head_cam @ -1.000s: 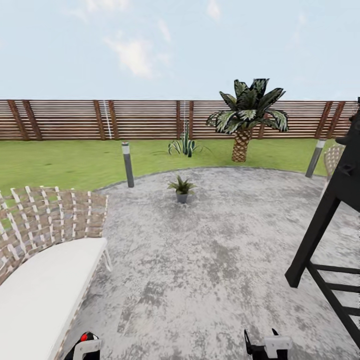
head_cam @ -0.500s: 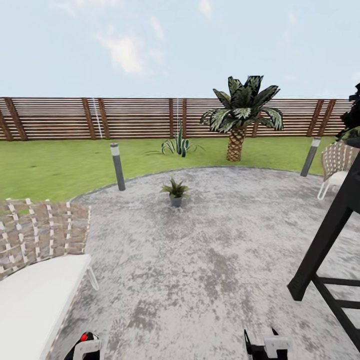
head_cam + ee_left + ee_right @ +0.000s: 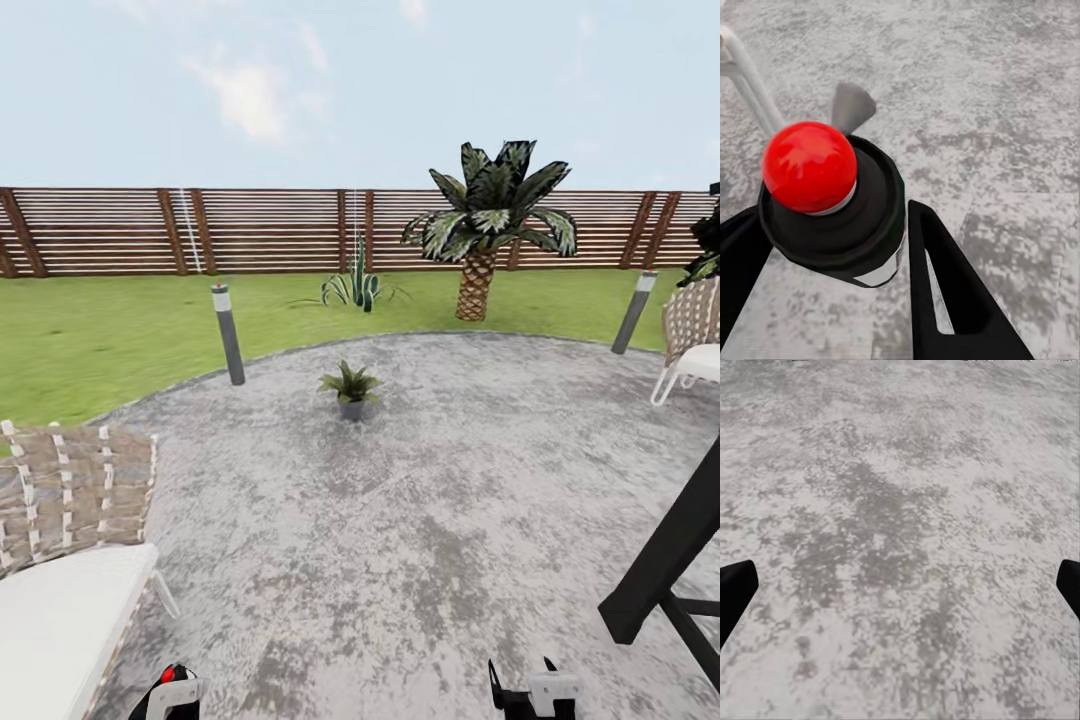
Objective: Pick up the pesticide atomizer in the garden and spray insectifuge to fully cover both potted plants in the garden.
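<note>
One potted plant point(image 3: 350, 388), a low green rosette in a small grey pot, stands on the grey paved patio point(image 3: 420, 520) of the garden, well ahead of me. My left gripper point(image 3: 832, 247) is shut on the pesticide atomizer point(image 3: 825, 202), whose black head with a round red top and grey nozzle faces the wrist camera. The red top also peeks up at the head view's lower edge point(image 3: 172, 676). My right gripper point(image 3: 900, 585) hangs open over bare paving, its black fingertips point(image 3: 735, 592) far apart; it shows low in the head view point(image 3: 525, 690).
A woven chair with a white cushion point(image 3: 70, 560) is close at the left. A black slanted frame point(image 3: 670, 560) is close at the right, another woven chair point(image 3: 695, 335) beyond it. Bollard lights point(image 3: 228, 335) point(image 3: 633, 312), a palm point(image 3: 480, 230) and a slat fence point(image 3: 250, 230) ring the lawn.
The whole head view has shifted: the camera moved, so the left chair and the black frame slid toward the picture's edges. Both grippers stay as they were.
</note>
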`<state>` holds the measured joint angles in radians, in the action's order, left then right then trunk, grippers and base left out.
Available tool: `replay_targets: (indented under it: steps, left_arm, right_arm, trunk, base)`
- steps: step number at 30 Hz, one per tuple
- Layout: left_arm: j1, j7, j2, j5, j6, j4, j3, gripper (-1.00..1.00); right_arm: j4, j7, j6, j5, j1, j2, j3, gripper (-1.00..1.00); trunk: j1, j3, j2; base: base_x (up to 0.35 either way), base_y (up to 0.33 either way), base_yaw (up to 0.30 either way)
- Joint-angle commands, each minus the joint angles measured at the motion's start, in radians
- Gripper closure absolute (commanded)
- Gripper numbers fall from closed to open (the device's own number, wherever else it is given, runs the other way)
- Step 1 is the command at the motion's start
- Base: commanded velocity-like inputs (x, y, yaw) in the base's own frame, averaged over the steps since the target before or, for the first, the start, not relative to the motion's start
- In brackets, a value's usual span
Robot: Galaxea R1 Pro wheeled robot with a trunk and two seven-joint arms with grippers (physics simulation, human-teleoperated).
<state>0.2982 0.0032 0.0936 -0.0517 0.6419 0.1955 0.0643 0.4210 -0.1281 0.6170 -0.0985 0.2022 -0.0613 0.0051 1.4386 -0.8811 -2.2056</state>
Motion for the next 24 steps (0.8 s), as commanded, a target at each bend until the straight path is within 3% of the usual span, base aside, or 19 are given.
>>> replay_targets:
  steps: [1,24]
  left_arm:
    - [0.001,-0.002,0.0,-0.005,0.003,-0.001,0.0,1.0]
    - [0.001,-0.002,0.0,-0.005,0.004,-0.001,0.0,1.0]
  right_arm:
    - [-0.001,-0.009,0.001,-0.01,0.001,0.0,0.001,-1.0]
    - [-0.001,-0.008,0.001,-0.01,0.0,0.0,0.001,-1.0]
  trunk:
    - [0.0,-0.001,0.0]
    - [0.0,-0.007,0.0]
  base:
    - [0.34,0.0,0.0]
    - [0.34,0.0,0.0]
